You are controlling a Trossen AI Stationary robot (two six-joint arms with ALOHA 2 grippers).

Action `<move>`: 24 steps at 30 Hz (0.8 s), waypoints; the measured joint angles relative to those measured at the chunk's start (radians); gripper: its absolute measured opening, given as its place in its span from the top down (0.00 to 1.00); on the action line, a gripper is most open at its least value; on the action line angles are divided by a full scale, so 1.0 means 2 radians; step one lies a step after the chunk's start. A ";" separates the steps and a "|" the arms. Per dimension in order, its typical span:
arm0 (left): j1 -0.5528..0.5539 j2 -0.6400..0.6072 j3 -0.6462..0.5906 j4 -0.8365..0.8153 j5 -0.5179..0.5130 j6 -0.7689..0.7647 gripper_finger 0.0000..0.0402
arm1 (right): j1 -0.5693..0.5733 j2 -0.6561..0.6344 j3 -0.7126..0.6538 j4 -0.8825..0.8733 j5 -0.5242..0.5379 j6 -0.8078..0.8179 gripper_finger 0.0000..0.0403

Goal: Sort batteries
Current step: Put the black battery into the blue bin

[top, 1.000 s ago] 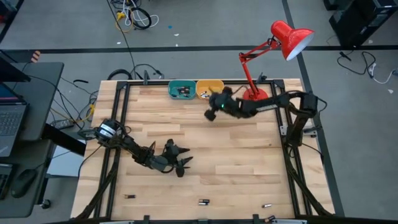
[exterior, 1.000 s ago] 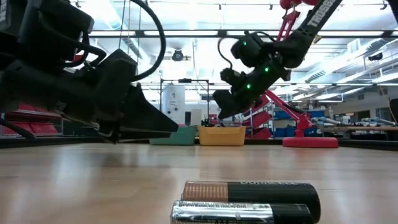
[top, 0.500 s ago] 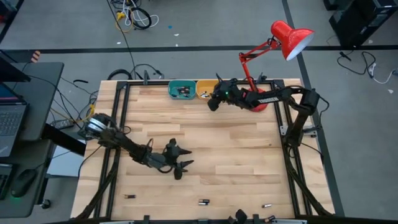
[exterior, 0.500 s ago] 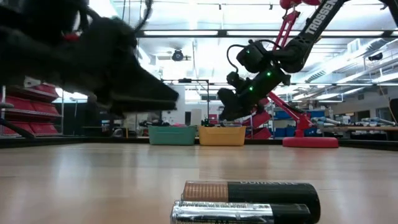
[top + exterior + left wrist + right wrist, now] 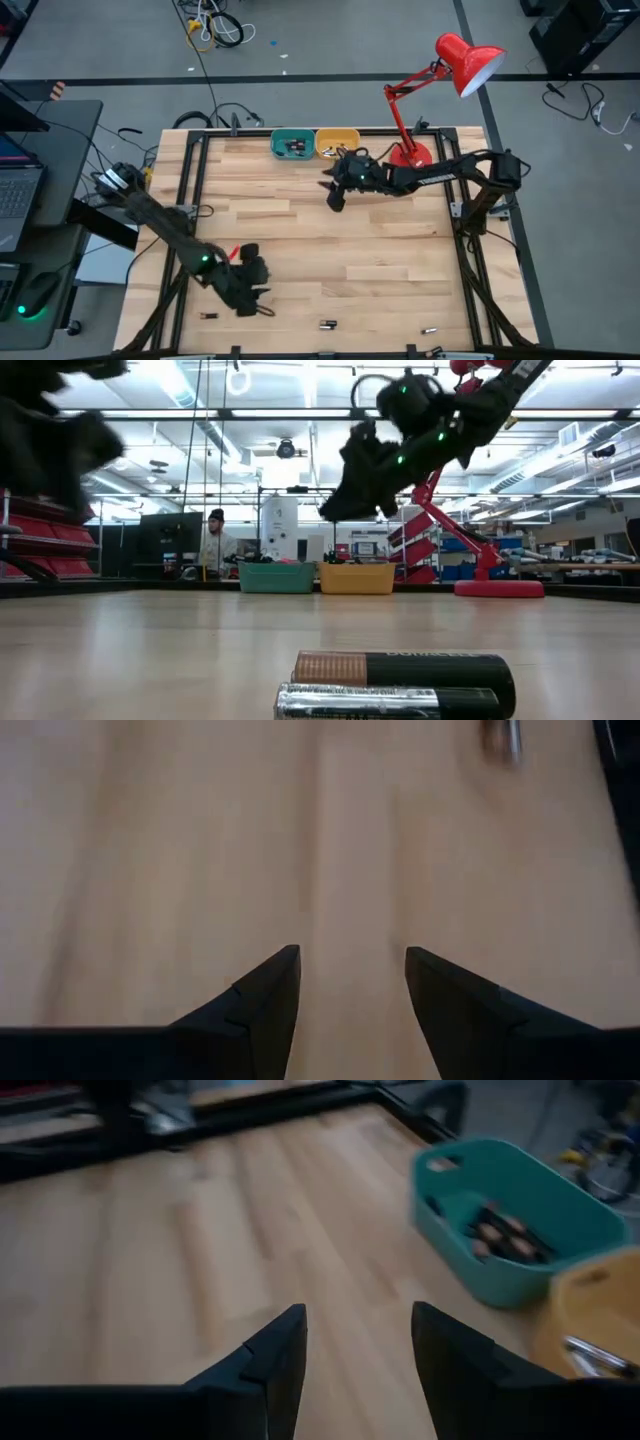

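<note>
Left hand (image 5: pixel 347 982): parted, empty, low over the tabletop (image 5: pixel 380 250). Right hand (image 5: pixel 355 1342): parted, empty, near the teal bin (image 5: pixel 520 1230). Batteries (image 5: pixel 327 325) lie along the front edge; others, blurred, in the bin.

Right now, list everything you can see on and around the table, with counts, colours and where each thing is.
Teal bin: one, teal, far edge of the table, dark batteries inside.
Yellow bin: one, yellow, touching the teal bin's right side.
Loose batteries: at least three, dark with metal ends, spread along the near edge.
Desk lamp: one, red, base at the far right corner.
Table: one, light wood, black frame.
Person: one, in the room behind.
Left claw: open, empty, near left.
Right claw: open, empty, in front of the bins.
</note>
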 joint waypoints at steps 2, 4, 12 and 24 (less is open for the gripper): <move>-0.011 0.000 0.027 -0.054 0.044 -0.049 0.51 | 0.019 -0.010 0.000 -0.006 0.000 0.000 0.59; -0.024 0.000 0.046 -0.093 0.076 -0.105 0.51 | 0.038 -0.018 -0.003 -0.003 0.000 -0.003 0.59; -0.113 0.001 0.051 -0.133 0.124 -0.323 0.48 | 0.090 -0.032 -0.052 0.038 0.020 -0.018 0.59; -0.193 0.006 0.046 -0.143 0.141 -0.411 0.42 | 0.093 -0.031 -0.192 0.235 0.046 0.004 0.59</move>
